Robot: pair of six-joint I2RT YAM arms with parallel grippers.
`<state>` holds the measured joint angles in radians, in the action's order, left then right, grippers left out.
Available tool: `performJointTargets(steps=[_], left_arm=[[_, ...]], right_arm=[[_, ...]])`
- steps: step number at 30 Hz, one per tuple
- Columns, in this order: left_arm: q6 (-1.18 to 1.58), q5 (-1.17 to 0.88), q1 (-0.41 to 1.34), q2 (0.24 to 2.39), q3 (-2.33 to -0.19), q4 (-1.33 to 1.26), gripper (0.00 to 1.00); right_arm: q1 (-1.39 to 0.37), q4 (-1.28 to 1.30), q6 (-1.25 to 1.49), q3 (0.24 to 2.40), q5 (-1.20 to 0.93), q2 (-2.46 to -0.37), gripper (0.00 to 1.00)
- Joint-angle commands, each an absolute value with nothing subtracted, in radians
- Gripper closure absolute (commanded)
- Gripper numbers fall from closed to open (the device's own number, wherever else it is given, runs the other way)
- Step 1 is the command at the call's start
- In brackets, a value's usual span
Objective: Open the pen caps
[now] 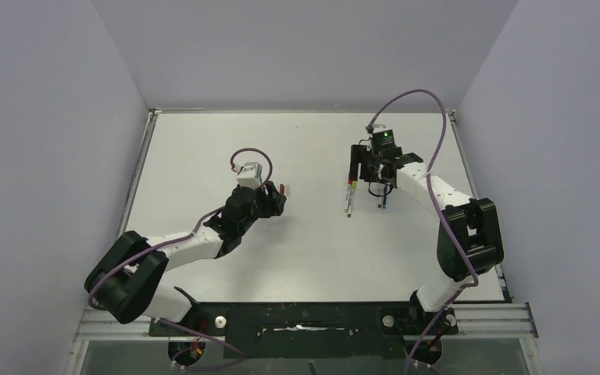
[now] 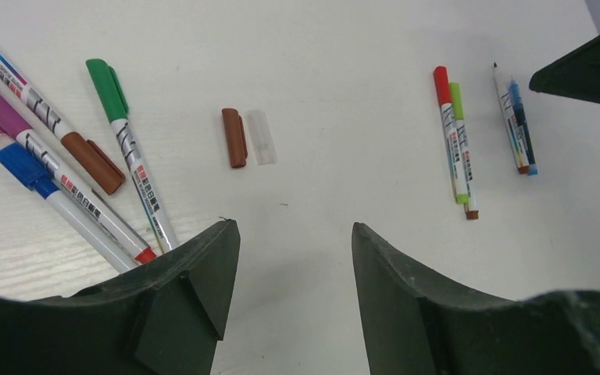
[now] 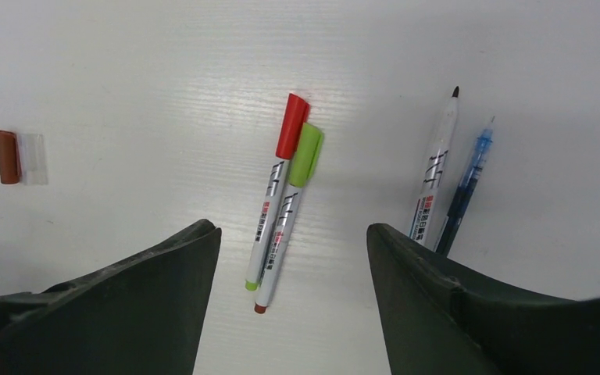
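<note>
Your left gripper (image 2: pixel 293 230) is open, near a brown cap (image 2: pixel 234 137) and maybe a clear one (image 2: pixel 262 137). Your right gripper (image 3: pixel 291 228) is open near the red pen (image 3: pixel 280 176).

Robotics lab test cell: a left arm (image 1: pixel 180 246) and right arm (image 1: pixel 437 191) bolted to a metal rail (image 1: pixel 516 316) at a white table (image 1: pixel 305 266), walled by plain grey panels (image 1: pixel 47 156), purple cables (image 1: pixel 418 98) trailing.

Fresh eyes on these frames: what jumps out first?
A brown cap and a clear cap lie loose side by side, apart from the pens. The right gripper hovers open over a red-capped pen and a lime-capped pen lying side by side, with two uncapped pens beside them.
</note>
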<state>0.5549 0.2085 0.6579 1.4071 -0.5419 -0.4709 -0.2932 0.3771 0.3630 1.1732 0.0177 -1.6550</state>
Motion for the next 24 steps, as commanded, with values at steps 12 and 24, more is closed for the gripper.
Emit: performJointTargets(steps=[12, 24], left_arm=[[0.544, 0.175, 0.65, 1.362, -0.541, -0.607, 0.46], [0.551, 0.161, 0.65, 1.381, -0.551, -0.607, 0.46]], right_arm=[[-0.339, 0.377, 0.434, 1.136, 0.129, -1.708, 0.47], [-0.343, 0.363, 0.439, 1.151, 0.142, -1.778, 0.63]])
